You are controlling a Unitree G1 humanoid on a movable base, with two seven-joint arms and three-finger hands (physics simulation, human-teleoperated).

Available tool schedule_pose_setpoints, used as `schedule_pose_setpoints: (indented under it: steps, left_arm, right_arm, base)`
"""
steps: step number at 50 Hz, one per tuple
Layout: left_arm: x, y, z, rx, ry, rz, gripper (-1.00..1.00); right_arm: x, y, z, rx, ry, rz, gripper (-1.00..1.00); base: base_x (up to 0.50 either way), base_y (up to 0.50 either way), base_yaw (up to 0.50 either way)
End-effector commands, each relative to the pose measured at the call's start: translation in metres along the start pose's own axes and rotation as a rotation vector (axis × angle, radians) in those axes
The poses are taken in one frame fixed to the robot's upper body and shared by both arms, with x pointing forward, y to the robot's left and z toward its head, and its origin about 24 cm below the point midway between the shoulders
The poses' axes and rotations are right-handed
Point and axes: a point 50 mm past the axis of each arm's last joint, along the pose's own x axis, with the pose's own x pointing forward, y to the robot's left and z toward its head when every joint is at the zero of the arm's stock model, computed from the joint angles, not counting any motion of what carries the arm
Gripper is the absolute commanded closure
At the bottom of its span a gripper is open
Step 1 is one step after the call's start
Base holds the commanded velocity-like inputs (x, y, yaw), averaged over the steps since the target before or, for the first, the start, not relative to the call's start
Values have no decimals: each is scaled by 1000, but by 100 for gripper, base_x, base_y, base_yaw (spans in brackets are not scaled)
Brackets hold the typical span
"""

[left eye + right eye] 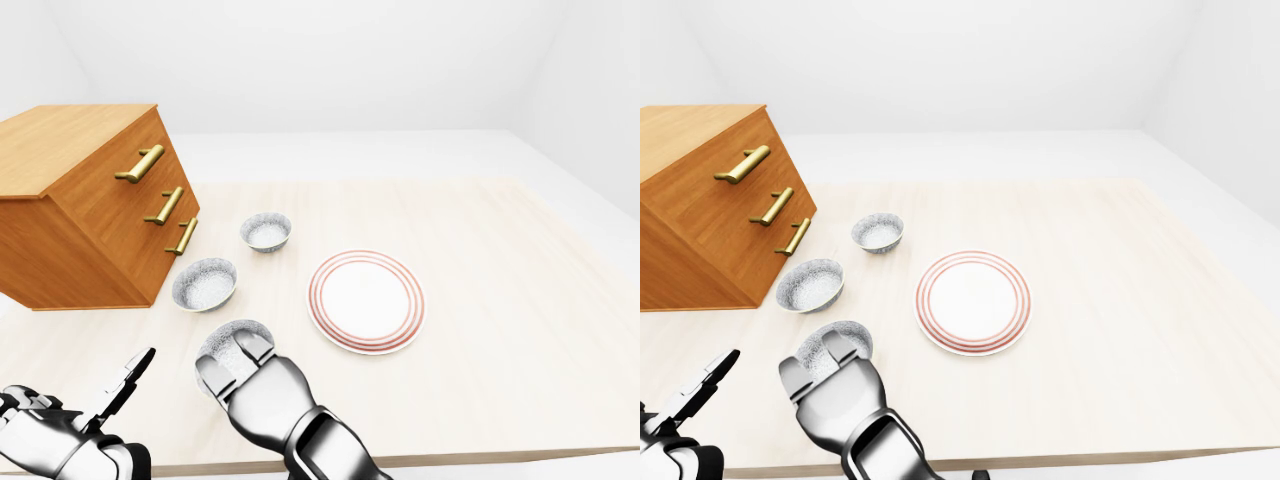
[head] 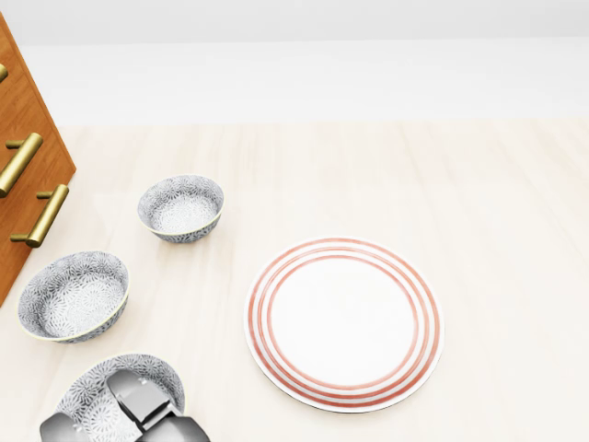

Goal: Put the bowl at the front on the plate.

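Fingers point(image 2: 131, 394) of right hand point(image 1: 240, 352) drape into nearest bowl point(image 2: 81, 391).

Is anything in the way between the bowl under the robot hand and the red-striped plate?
Nothing visible. Only bare table lies between the nearest bowl, where the right robot hand is, and the plate to its right in the head view. The middle bowl and far bowl sit above it, off that path.

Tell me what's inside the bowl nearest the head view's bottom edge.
Fingers of the right hand dip into the bowl; its patterned inside shows around them, the rest is covered.
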Motion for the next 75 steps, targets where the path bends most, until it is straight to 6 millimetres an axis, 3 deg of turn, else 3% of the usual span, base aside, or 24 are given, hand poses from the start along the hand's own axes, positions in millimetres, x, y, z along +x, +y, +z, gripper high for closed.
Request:
schedule_pose_setpoints:
  steps: [1, 23, 32, 36, 53, 59, 75]
  left_arm:
    - [0, 0, 0, 0, -1, 0, -100]
    - [1, -2, -5, 9, 16, 1, -100]
    - [0, 1, 5, -13, -18, 1, -100]
    - [1, -1, -4, 2, 16, 1, -100]
    - [-1, 2, 8, -28, -26, -2, -100]
    - [0, 0, 0, -14, 2, -2, -100]
    - [0, 1, 5, -27, -12, -2, -100]
  right_arm:
    - [0, -1, 0, -4, 6, -6, -100]
    - [1, 17, -9, 34, 31, 72, -100]
    - [2, 20, -9, 57, 20, 89, -100]
    - [5, 21, -11, 65, 19, 91, -100]
    - [17, 37, -15, 127, 10, 140, -100]
    - [21, 36, -17, 137, 15, 147, -100]
    - [35, 42, -25, 170, 33, 184, -100]
  base:
    - [0, 0, 0]
    - [0, 0, 0]
    - [0, 0, 0]
    - [0, 0, 0]
    - [0, 0, 0]
    - [0, 0, 0]
    - [0, 0, 0]
